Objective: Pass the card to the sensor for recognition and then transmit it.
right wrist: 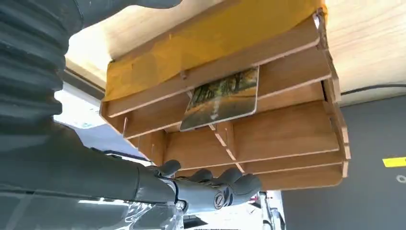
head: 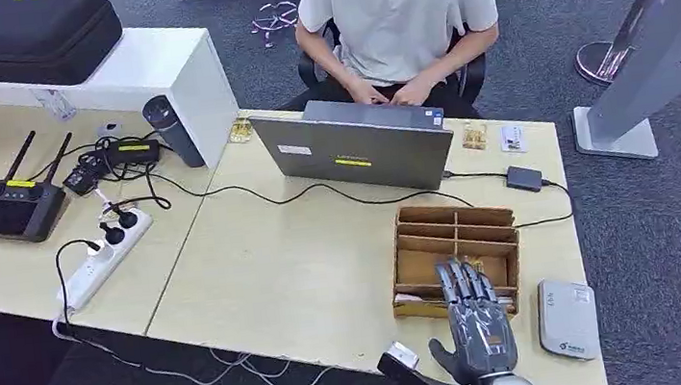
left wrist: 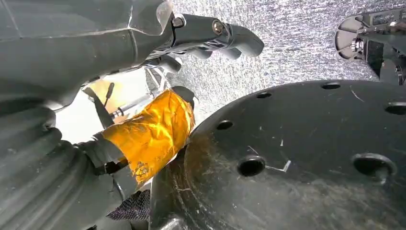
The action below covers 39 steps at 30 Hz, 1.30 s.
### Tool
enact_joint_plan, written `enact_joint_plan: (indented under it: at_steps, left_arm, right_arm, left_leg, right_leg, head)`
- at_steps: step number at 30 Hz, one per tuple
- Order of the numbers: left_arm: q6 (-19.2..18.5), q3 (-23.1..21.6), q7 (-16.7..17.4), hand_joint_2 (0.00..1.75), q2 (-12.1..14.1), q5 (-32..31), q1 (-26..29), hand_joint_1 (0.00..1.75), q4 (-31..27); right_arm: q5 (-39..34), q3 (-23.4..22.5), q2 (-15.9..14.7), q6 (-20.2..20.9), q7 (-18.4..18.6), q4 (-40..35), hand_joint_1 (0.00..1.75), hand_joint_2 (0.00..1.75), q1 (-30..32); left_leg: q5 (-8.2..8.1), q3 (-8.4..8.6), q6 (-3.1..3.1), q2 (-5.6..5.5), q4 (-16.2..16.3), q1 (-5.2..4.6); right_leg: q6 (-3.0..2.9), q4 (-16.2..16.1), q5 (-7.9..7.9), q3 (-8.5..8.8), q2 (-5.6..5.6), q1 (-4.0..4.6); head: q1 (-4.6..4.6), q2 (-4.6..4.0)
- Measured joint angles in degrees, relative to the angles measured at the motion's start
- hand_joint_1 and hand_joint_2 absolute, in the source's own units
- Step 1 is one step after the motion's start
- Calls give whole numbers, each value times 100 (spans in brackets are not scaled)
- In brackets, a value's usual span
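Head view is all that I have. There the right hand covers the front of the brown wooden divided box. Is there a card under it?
Observer: Yes. The right wrist view shows one card with a picture of autumn trees, leaning in a compartment of the brown wooden divided box.
Operator: Does the right hand hold it?
Observer: No. The right hand is apart from the card, and its fingers hold nothing.
Operator: And the left hand?
Observer: The left hand hangs over grey carpet and holds nothing.
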Motion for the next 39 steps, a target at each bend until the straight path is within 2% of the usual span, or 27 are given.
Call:
enact_joint_plan:
  at_steps: [23,39]
  left_arm:
    - [-22,0,0,175,0,-11,-3,0,0]
    - [-28,0,0,175,0,0,-4,0,0]
  right_arm:
    - [103,-269,175,-302,-238,540,0,175,-51]
    - [131,-313,297,-398,-334,577,0,175,-58]
  left_leg:
    - [0,0,0,0,0,0]
    - [0,0,0,0,0,0]
  right_leg:
    - [0,0,0,0,0,0]
    - [0,0,0,0,0,0]
  head:
    - [0,0]
    - [2,0]
